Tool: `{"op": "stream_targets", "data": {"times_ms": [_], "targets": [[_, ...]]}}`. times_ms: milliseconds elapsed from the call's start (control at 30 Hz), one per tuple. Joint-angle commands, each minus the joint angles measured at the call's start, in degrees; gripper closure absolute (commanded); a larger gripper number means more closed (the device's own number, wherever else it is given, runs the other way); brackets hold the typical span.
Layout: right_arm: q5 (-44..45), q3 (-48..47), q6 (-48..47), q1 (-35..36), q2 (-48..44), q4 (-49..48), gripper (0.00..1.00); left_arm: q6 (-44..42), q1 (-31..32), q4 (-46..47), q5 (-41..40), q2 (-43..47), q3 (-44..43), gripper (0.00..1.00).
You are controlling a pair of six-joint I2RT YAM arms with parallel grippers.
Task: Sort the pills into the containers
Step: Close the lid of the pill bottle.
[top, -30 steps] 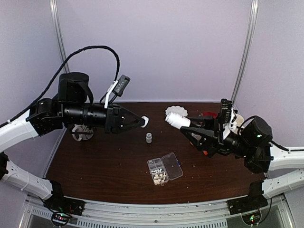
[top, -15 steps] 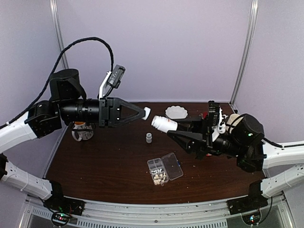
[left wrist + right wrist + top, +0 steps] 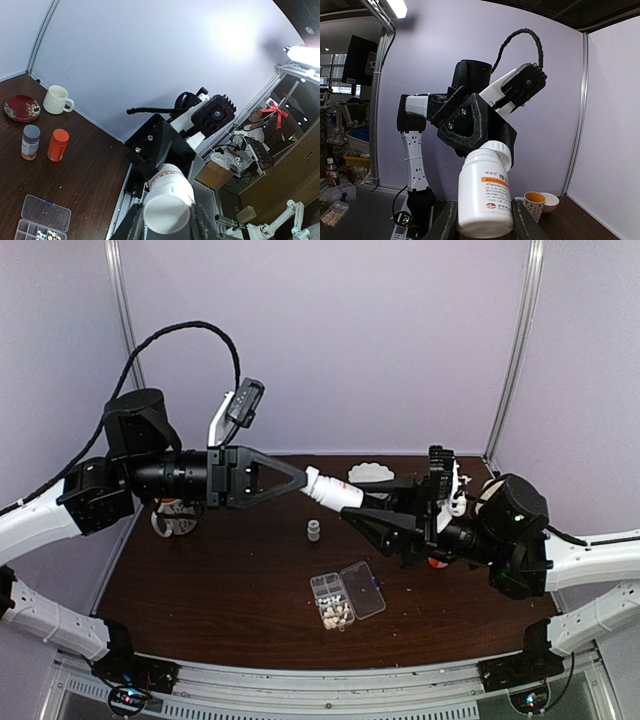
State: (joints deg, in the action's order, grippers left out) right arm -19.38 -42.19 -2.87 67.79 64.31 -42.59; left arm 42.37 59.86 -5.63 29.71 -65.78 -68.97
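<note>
High over the table my right gripper [image 3: 350, 506] [image 3: 484, 220] is shut on a white pill bottle [image 3: 335, 494] [image 3: 485, 192] with an orange-striped label. My left gripper [image 3: 303, 480] [image 3: 167, 220] is shut on its white cap [image 3: 310, 477] [image 3: 167, 212], which sits tilted against the bottle's mouth [image 3: 500, 150]. The two grippers face each other tip to tip. Below them the clear organiser box [image 3: 347, 598] [image 3: 42, 222] lies open on the brown table, and cream pills [image 3: 335, 614] [image 3: 45, 234] fill some of its near containers.
A small grey-capped bottle [image 3: 314, 530] [image 3: 31, 142] stands behind the box. An orange bottle [image 3: 58, 145], white mug [image 3: 57, 99] and red plate [image 3: 21, 108] sit at the right side. A white scalloped dish [image 3: 372, 473] is at the back, a patterned cup [image 3: 175, 518] at left.
The right gripper carried the bottle to the left while the left gripper rose with the cap. Cap and bottle, apart before, now meet at the bottle's mouth.
</note>
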Motion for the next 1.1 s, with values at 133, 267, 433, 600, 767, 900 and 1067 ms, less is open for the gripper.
{"op": "stream_targets", "data": {"times_ms": [133,267,433,600,767,900,1067], "targets": [[0.33,-2.96,0.18,0.38,1.34,-2.14,1.00,3.19,0.18,5.28,4.28,0.50,1.12,0.74],[1.26,-4.10,-0.57,0.33,1.38,-0.07,1.00,3.94,0.24,5.28,5.01,0.22,1.05,0.74],[3.05,-4.54,-1.80,0.47,1.28,1.04,1.00,5.09,0.26,7.12,6.01,-0.44,1.12,0.74],[5.35,-5.34,-9.19,1.19,0.67,6.71,1.00,4.77,0.16,1.19,3.65,-0.92,-0.51,0.74],[10.24,-6.18,-19.82,3.62,0.57,12.93,1.00,6.80,0.21,-3.51,2.59,-1.75,-0.91,0.75],[17.45,-7.19,-28.56,6.44,1.61,15.98,1.00,9.27,0.17,-2.51,3.04,-1.42,-0.41,0.75],[21.00,-6.53,-29.21,7.77,2.00,13.36,1.00,8.78,0.23,-1.12,3.98,-0.93,-0.01,0.75]]}}
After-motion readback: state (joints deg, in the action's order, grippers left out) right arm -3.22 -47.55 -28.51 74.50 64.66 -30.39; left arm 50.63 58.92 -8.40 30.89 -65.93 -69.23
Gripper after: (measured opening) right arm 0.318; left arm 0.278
